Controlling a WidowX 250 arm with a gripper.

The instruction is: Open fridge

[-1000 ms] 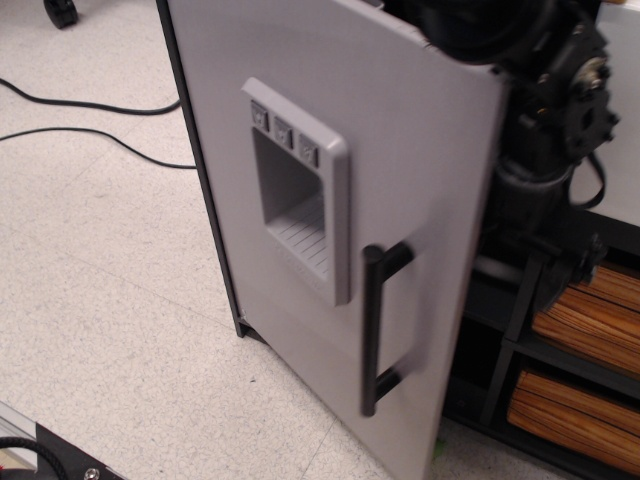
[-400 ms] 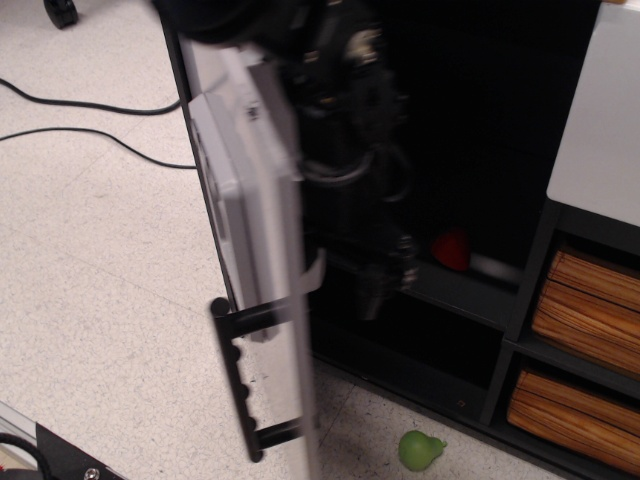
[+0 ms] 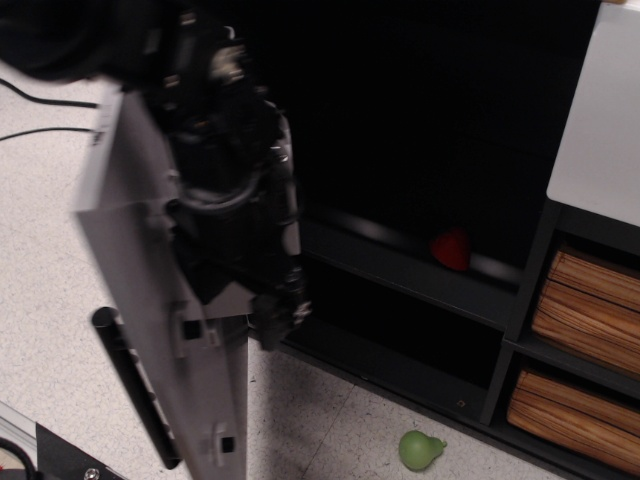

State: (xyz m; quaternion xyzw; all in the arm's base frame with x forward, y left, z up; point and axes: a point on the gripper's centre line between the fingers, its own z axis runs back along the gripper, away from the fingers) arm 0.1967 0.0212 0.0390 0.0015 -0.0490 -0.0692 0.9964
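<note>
The fridge stands open. Its grey door (image 3: 150, 290) is swung far out to the left and I see its inner face and edge. The long black bar handle (image 3: 135, 385) shows at the door's lower left. The dark shelved interior (image 3: 430, 150) is exposed, with a red object (image 3: 451, 248) on a shelf. My black arm and gripper (image 3: 275, 315) lie against the door's inner side. The fingers are blurred and dark, so I cannot tell if they are open or shut.
A white-topped black shelf unit (image 3: 600, 130) with brown woven drawers (image 3: 585, 310) stands at the right. A green pear-shaped object (image 3: 420, 450) lies on the speckled floor in front of the fridge. Black cables (image 3: 40, 115) run across the floor at the left.
The door has swung from almost shut to wide open, moving left. My arm has moved left with it, behind the door. The interior, red object and green object have come into view.
</note>
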